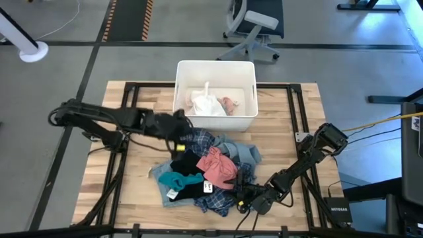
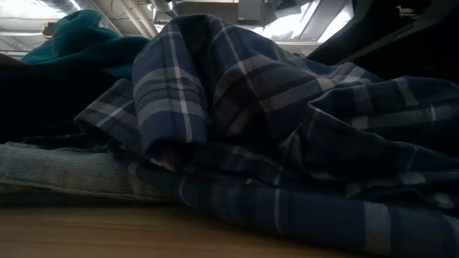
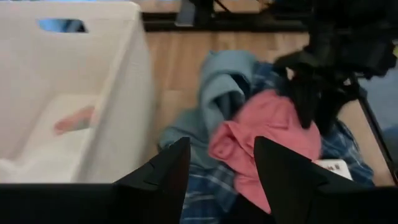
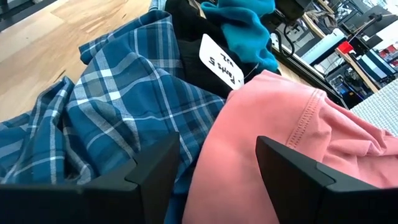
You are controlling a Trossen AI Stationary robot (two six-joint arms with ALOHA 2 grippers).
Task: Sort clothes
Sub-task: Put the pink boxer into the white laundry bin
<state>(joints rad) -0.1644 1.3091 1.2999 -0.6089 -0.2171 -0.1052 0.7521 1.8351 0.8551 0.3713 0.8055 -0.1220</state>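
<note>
Two grippers part open over the clothes (image 1: pixel 205 168), neither holding anything

Heaped mid-table just in front of the white bin (image 1: pixel 246 122), the pile shows a pink piece (image 3: pixel 264 134) on top, plaid shirt (image 4: pixel 118 102) and teal piece (image 1: pixel 180 179) beside it. Left gripper (image 1: pixel 180 125) hangs released by the bin's near corner; right gripper (image 1: pixel 244 198) sits unclenched at the pile's front edge, fingers (image 4: pixel 149 171) empty

A lab or workshop: grey floor with hazard-striped tape (image 1: pixel 135 18), office chair (image 1: pixel 254 26), cabled wooden table (image 1: pixel 142 96).
</note>
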